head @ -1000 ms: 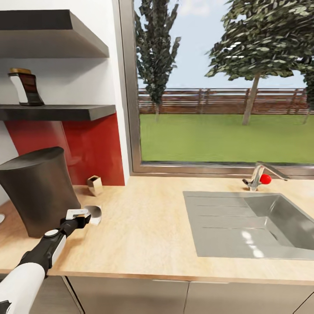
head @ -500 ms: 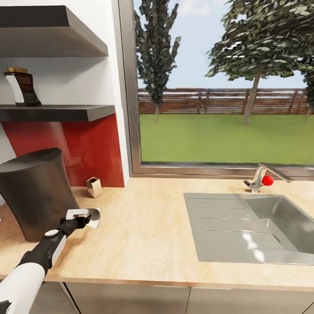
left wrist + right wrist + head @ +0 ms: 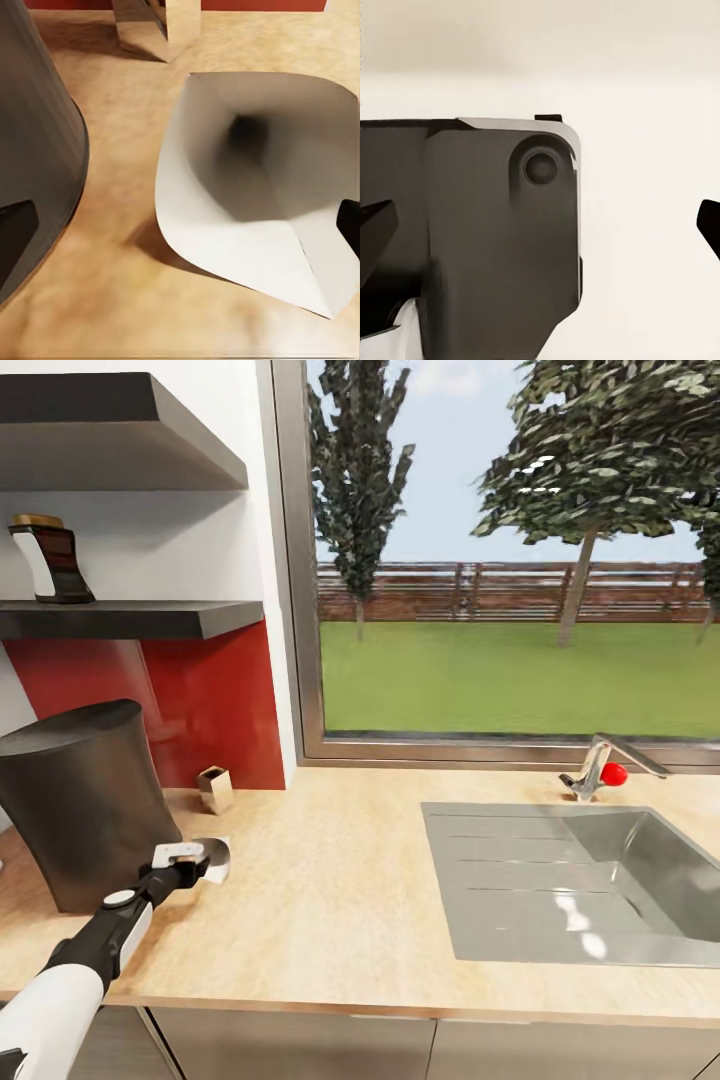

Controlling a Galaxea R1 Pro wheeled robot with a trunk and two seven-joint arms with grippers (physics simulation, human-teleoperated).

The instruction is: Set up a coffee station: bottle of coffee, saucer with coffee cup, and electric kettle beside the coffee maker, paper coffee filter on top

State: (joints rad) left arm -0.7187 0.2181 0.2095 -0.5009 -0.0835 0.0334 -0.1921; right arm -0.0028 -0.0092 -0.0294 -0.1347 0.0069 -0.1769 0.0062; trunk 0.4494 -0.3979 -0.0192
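Left gripper (image 3: 200, 857) spread wide, black fingertips (image 3: 16, 225) apart at either side of one paper coffee filter (image 3: 259, 187), grasping nothing. Filter a single white folded cone, mouth gaping, lying on the wooden countertop (image 3: 340, 880) just beside one dark, matte, tapered coffee maker (image 3: 85, 815). One small shiny metal box (image 3: 216, 787) behind, near the red backsplash. One bottle of coffee (image 3: 55, 560) upright on the lower grey shelf (image 3: 150, 618). One steel sink (image 3: 580, 885) well apart, broad bare counter between. Right gripper: fingertips (image 3: 375, 229) dark at the view's edges, gap between them wide.
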